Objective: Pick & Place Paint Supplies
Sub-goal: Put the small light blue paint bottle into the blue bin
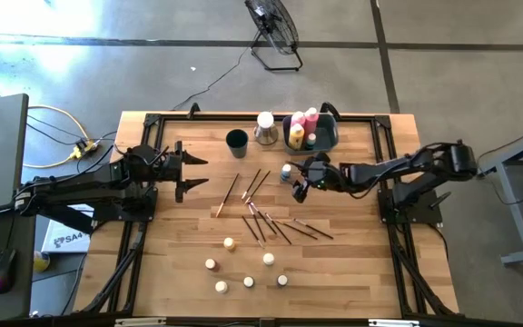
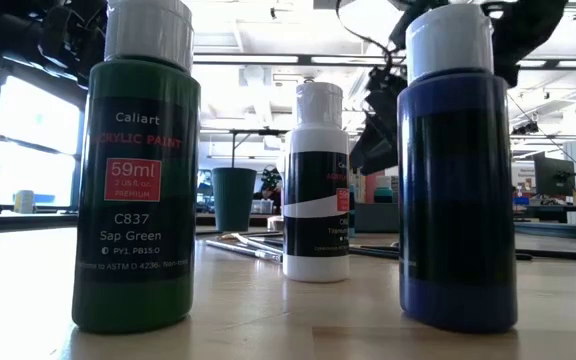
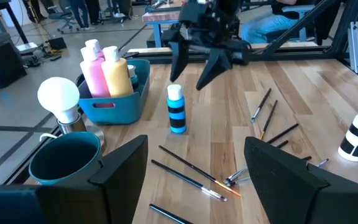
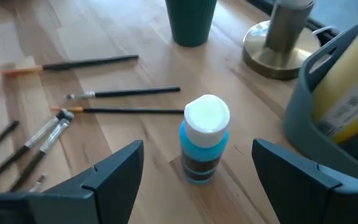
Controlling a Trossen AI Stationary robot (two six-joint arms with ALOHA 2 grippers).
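Wooden counter (image 1: pixel 352 272), seen from above. Right tool (image 1: pixel 300 182) open and empty, fingers spread on either side of an upright teal paint bottle (image 4: pixel 204 140) with a white cap, not touching it. Bottle standing on the bare counter just beside the grey-blue bin (image 1: pixel 327 138), outside it. Bin holding two pink bottles, a yellow bottle and a small teal bottle, all upright. Left tool (image 1: pixel 192 173) open, holding nothing, well apart from the teal bottle toward the counter's left side. Thin dark-handled brushes (image 1: pixel 271 222) scattered across the middle of the counter, lying flat, some crossing. Small white- and cream-capped bottles (image 1: pixel 243 268) standing in a loose group toward the near edge; in the low view, three of these close to the lens, one green (image 2: pixel 138 180), one white with a black band (image 2: pixel 316 190), one dark blue (image 2: pixel 456 170). Dark round cup (image 1: pixel 236 140) and a metal stand topped by a white globe (image 1: pixel 265 127) along the far edge, beside the bin.
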